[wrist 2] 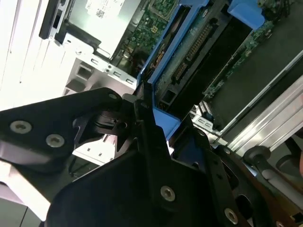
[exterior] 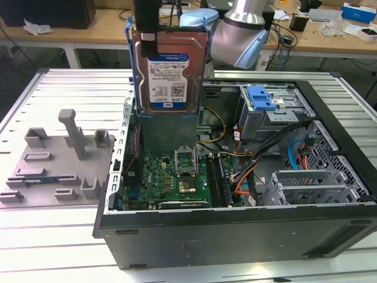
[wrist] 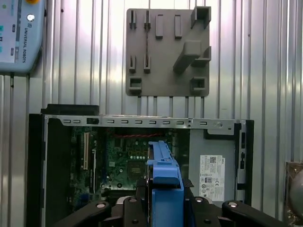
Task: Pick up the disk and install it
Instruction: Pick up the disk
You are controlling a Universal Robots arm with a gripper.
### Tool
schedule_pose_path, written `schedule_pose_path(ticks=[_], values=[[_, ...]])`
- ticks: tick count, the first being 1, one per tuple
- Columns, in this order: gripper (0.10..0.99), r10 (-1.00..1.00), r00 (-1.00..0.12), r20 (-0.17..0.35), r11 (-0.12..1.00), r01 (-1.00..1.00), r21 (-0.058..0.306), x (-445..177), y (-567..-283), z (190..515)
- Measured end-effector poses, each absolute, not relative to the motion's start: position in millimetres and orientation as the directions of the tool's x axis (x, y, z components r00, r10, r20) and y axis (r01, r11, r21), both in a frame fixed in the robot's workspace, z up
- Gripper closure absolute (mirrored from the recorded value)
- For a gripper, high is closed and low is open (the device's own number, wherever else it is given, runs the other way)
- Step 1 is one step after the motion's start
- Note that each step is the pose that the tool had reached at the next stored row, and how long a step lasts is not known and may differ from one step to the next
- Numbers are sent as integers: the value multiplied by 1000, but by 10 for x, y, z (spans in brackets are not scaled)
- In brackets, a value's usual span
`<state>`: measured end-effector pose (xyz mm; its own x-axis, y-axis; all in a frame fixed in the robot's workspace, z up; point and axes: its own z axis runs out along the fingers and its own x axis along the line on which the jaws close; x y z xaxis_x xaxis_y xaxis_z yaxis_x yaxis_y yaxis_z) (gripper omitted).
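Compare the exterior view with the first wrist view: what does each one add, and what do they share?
Exterior view: the disk's labelled face and the case's blue drive-bay latch. First wrist view: a teach pendant, and the disk edge-on in the hand. Shared: the open computer case, its motherboard, the grey fixture plate.

A ribbed, silvery metal bench [exterior: 65,82] shines under bright light, and beyond it in the exterior view a long, cluttered wooden table [exterior: 106,28] stands over what seems a dark floor [exterior: 35,58].
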<state>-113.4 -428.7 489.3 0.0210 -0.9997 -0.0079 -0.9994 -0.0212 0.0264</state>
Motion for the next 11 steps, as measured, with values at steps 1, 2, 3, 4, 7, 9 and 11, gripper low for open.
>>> schedule_pose_path(ticks=[1,2,3,4,7,9,11], values=[[722,-1000,21,-8,-21,-999,27,-1104,-4304,4892],[722,-1000,21,-9,-21,-999,27,-1067,-4324,4892],[722,-1000,21,-9,-21,-999,27,-1040,-4339,4891],[722,-1000,21,-10,-21,-999,28,-1004,-4358,4890],[722,-1000,21,-12,-21,-999,28,-906,-4404,4888],[722,-1000,21,-12,-21,-999,29,-831,-4440,4887],[722,-1000,21,-12,-21,-999,29,-758,-4474,4887]])
